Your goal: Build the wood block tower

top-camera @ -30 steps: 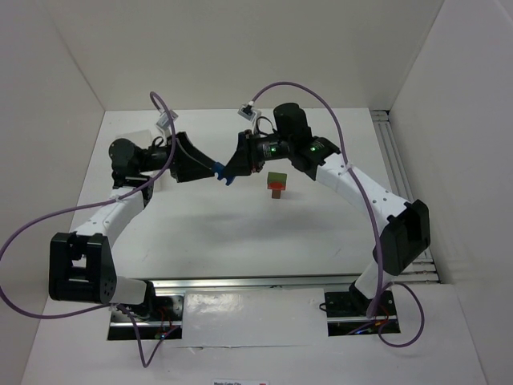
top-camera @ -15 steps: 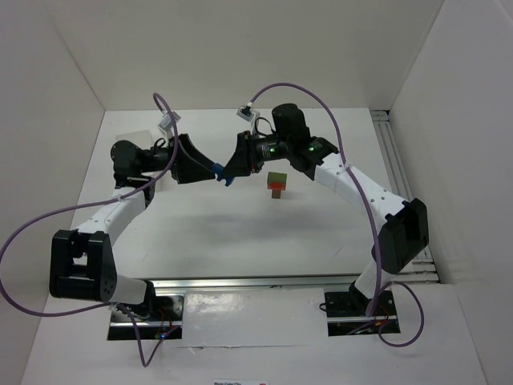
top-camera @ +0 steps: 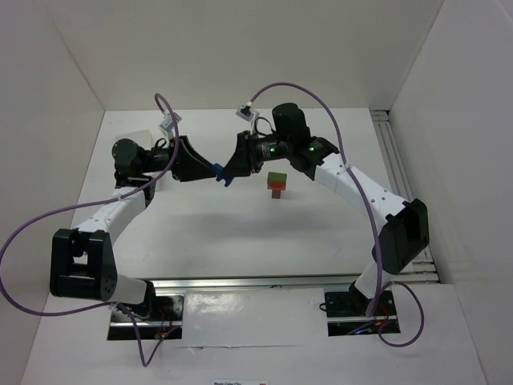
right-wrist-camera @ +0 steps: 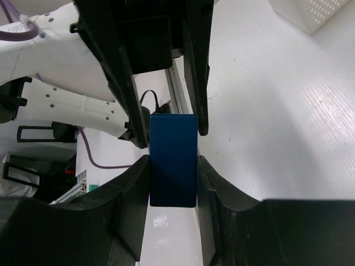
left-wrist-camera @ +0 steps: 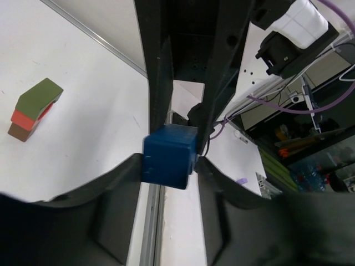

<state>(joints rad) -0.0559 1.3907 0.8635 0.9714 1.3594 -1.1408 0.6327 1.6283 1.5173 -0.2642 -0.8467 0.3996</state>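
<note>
The blue block is in the air above the table, left of the small stack, clamped between the narrowed fingers of my right pincer. My left pincer brackets it, partly open; I cannot tell whether it grips. My left wrist view shows the stack as green on red on brown. My right wrist view catches a white tray corner, its inside out of view.

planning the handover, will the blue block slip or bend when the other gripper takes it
Probably rigid: the blue block shows crisp flat faces pinched in the right gripper. Its painted sides look smooth, so a light pinch might slip. Flat faces suggest it won't roll.
</note>
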